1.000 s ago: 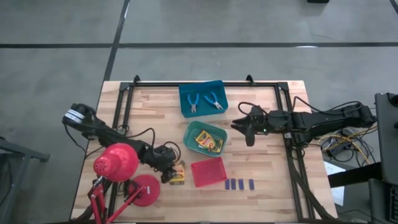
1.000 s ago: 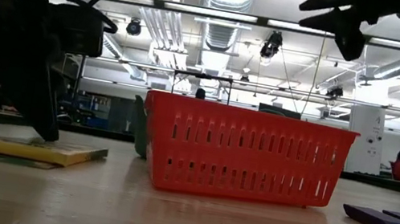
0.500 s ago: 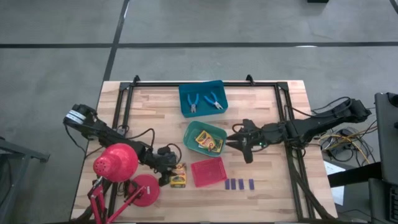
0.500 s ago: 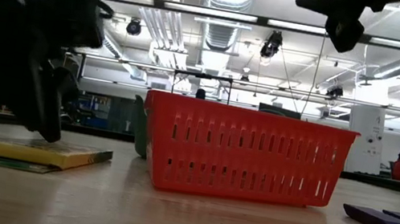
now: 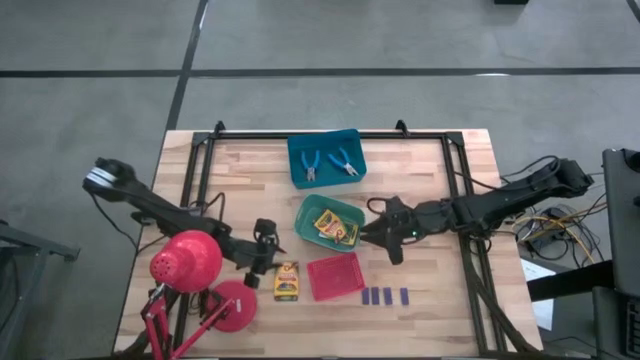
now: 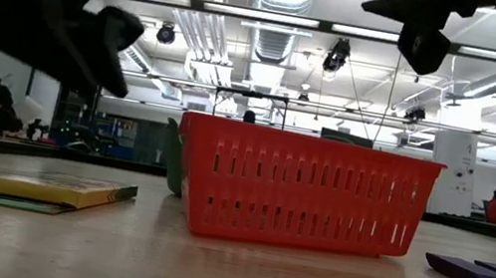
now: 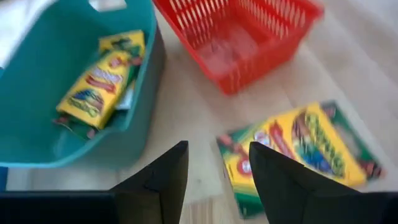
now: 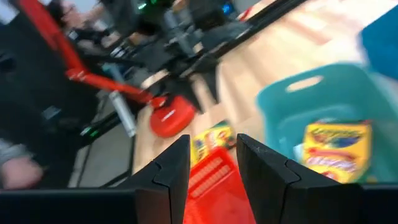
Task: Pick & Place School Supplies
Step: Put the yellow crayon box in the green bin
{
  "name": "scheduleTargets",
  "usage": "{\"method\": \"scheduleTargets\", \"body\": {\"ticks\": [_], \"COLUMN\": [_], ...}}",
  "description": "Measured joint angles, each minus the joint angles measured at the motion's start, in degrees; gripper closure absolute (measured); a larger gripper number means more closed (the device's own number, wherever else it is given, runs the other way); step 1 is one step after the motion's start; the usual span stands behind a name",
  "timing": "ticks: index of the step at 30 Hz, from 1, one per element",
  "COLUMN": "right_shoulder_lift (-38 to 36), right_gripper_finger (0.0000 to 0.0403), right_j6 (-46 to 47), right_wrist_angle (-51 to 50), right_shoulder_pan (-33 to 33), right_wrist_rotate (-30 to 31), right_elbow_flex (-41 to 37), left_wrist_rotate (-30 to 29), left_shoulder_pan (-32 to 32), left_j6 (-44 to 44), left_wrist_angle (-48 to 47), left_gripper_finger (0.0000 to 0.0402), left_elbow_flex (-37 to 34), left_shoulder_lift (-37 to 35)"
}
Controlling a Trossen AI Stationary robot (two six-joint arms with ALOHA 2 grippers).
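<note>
One yellow-and-green box (image 5: 287, 281) lies flat on the table left of the red tray (image 5: 335, 276); it also shows in the left wrist view (image 7: 298, 149). My left gripper (image 5: 266, 236) hangs open above and just left of it, empty. More such boxes (image 5: 335, 228) lie in the green tray (image 5: 310, 212). Two blue-handled tools (image 5: 327, 163) lie in the blue tray (image 5: 300, 178). Several dark purple blocks (image 5: 385, 296) lie flat right of the red tray. My right gripper (image 5: 376, 232) hovers open at the green tray's right rim, empty.
A red desk lamp (image 5: 187, 262) with its round base (image 5: 235, 305) stands at the near left, its head over my left arm. A black frame (image 5: 200, 150) runs along the table's left, far and right sides. Bare wood lies at the near right, past the blocks.
My left gripper has risen off the yellow-and-green box and rolled about its own axis; the box stays flat on the table. My right gripper has moved toward the near edge and slightly left, to the green tray's right rim.
</note>
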Motion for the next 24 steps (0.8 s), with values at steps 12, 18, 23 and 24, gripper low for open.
{"method": "scheduleTargets", "body": {"ticks": [12, 18, 23, 24], "right_shoulder_lift": [8.39, 14.04, 17.28, 17.75], "right_gripper_finger": [0.0278, 0.0278, 0.0278, 0.0278], "right_j6": [6.06, 10.30, 12.68, 13.11], "right_wrist_angle": [7.15, 11.29, 15.35, 16.09], "right_shoulder_pan": [6.06, 8.25, 9.23, 9.36], "right_wrist_rotate": [-2.45, -2.45, -2.42, -2.41], "right_elbow_flex": [0.00, 0.00, 0.00, -0.02], "left_wrist_rotate": [13.09, 15.79, 20.58, 21.55], "left_shoulder_pan": [-0.69, -1.64, -2.50, -2.64], "left_j6": [3.29, 3.90, 3.85, 3.70], "left_wrist_angle": [6.73, 15.38, 20.55, 21.87], "left_gripper_finger": [0.0225, 0.0225, 0.0225, 0.0225], "left_elbow_flex": [-0.10, -0.08, 0.25, 0.25], "left_shoulder_lift": [11.77, 18.08, 23.37, 24.19]}}
